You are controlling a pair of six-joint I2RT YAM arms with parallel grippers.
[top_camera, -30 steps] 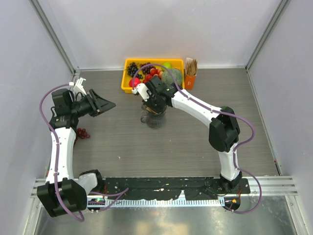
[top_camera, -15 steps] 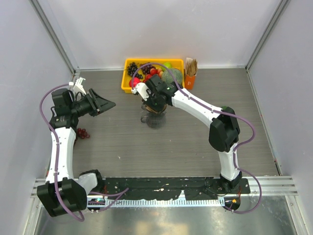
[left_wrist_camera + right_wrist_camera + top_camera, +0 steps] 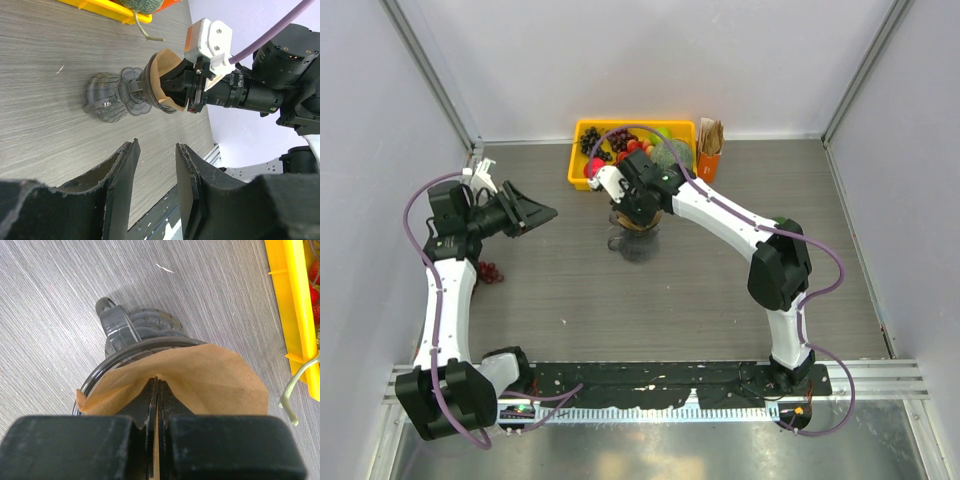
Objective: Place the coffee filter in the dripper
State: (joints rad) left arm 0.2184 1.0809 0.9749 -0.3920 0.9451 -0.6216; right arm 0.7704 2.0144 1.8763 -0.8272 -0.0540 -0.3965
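Observation:
The dripper (image 3: 632, 243) is a smoky-grey ribbed funnel cup standing mid-table, in front of the yellow tray. The coffee filter (image 3: 215, 380) is a tan paper cone lying inside the dripper's rim (image 3: 95, 382), with its upper edge sticking out above it. My right gripper (image 3: 157, 382) is shut on the filter's wall and reaches down into the dripper's mouth (image 3: 638, 218). The left wrist view shows the dripper (image 3: 112, 95), the filter (image 3: 165, 67) and the right gripper from the side. My left gripper (image 3: 545, 213) is open and empty, well to the left of the dripper (image 3: 156, 145).
A yellow tray (image 3: 580, 172) of fruit with a green melon (image 3: 672, 157) stands just behind the dripper. An orange box with a bundle of brown papers (image 3: 709, 150) is to its right. A small red object (image 3: 488, 271) lies by the left arm.
My right gripper with the filter has hardly moved over the dripper. The left arm has hardly moved.

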